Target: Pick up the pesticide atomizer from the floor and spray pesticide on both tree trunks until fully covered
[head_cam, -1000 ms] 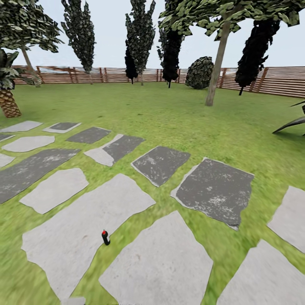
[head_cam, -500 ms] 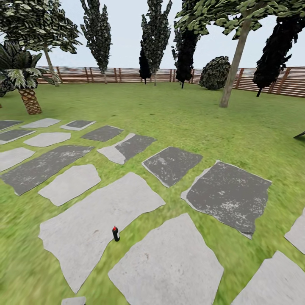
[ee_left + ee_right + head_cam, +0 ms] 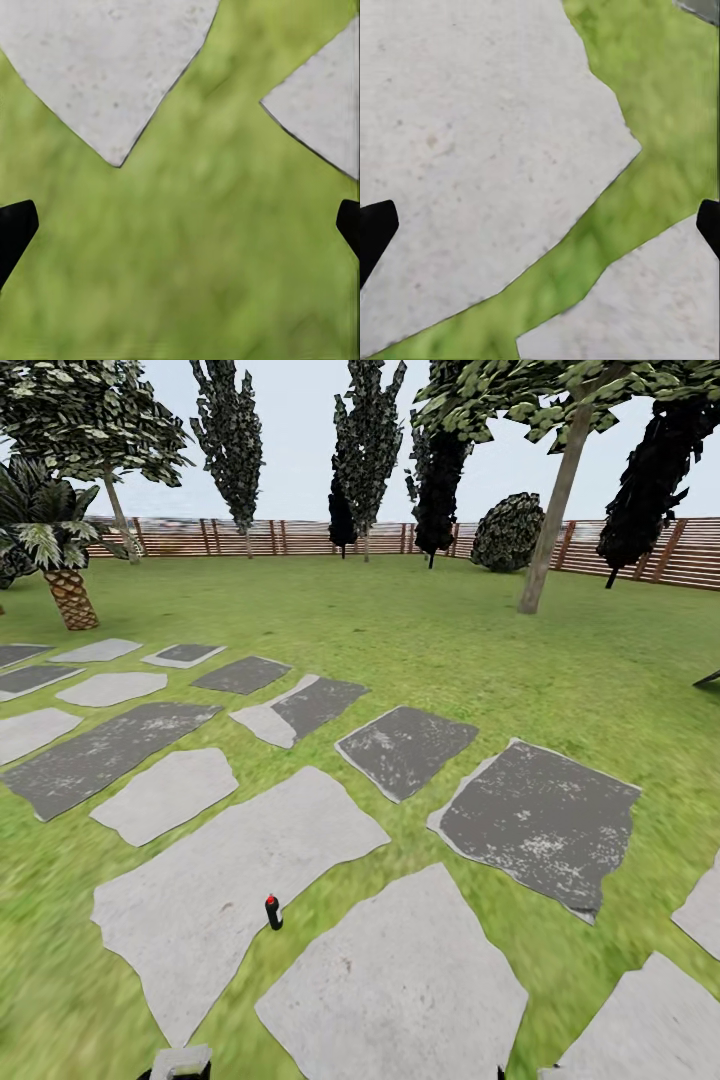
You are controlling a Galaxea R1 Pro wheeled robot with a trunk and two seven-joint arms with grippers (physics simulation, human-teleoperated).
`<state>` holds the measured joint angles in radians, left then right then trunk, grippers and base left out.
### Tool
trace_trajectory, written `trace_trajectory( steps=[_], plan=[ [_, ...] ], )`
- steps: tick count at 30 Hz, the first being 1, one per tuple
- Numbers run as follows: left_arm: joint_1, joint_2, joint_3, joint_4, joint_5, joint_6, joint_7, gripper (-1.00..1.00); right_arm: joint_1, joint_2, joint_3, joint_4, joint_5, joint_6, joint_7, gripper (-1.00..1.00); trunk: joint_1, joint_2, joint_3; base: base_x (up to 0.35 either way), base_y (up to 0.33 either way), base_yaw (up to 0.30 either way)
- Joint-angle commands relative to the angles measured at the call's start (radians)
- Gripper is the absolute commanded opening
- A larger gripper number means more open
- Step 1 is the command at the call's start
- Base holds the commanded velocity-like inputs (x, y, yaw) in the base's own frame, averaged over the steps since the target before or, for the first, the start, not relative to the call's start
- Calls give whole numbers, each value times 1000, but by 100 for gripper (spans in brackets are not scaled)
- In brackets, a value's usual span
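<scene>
Since half a second ago the head view has not shifted, but a grey part of the robot [image 3: 180, 1062] has come in at its bottom edge, left of centre. Nothing else is seen to have changed: the pesticide atomizer [image 3: 273, 912], black with a red cap, stands upright on the grass strip between two pale paving slabs [image 3: 230, 880]. One tall tree trunk [image 3: 553, 510] rises far right by the fence [image 3: 300, 537], another [image 3: 122, 520] far left. Both the left gripper [image 3: 180, 225] and the right gripper [image 3: 540, 225] are spread wide, holding nothing, over grass and slabs
</scene>
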<state>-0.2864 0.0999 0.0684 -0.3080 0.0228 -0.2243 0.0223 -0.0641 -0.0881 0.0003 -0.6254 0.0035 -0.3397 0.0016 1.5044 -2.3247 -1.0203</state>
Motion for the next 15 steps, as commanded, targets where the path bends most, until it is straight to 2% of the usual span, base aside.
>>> trace_trajectory(
  steps=[1,5,6,8,10,11,13,15],
  plan=[
    [-16,-1,1,-14,2,-1,0,100,-1,-1,0,-48,1,0,-1,100,0,0,-1,0,0,0],
    [-86,0,1,-47,1,5,-2,100,-15,-1,0,-202,15,24,-3,100,0,0,-1,0,0,0],
    [-113,0,1,-52,1,10,-2,100,-30,-1,-1,-246,20,57,-4,100,0,0,-1,0,0,0],
    [-153,1,1,-55,1,31,-2,100,-66,-1,-1,-303,25,141,-6,100,0,0,-1,0,0,0],
    [-193,2,1,-58,0,82,-1,100,-137,-1,-2,-352,28,283,-7,100,0,0,-1,0,0,0],
    [-200,2,1,-59,0,95,0,100,-157,-1,-2,-360,28,317,-7,100,0,0,-1,0,0,0],
    [-221,3,0,-63,-1,128,4,100,-239,-1,-2,-376,29,426,-7,100,0,0,-1,0,0,0],
    [-227,3,0,-71,-4,137,14,100,-299,-1,-3,-380,30,476,-8,100,0,0,-1,0,0,0]
  ],
)
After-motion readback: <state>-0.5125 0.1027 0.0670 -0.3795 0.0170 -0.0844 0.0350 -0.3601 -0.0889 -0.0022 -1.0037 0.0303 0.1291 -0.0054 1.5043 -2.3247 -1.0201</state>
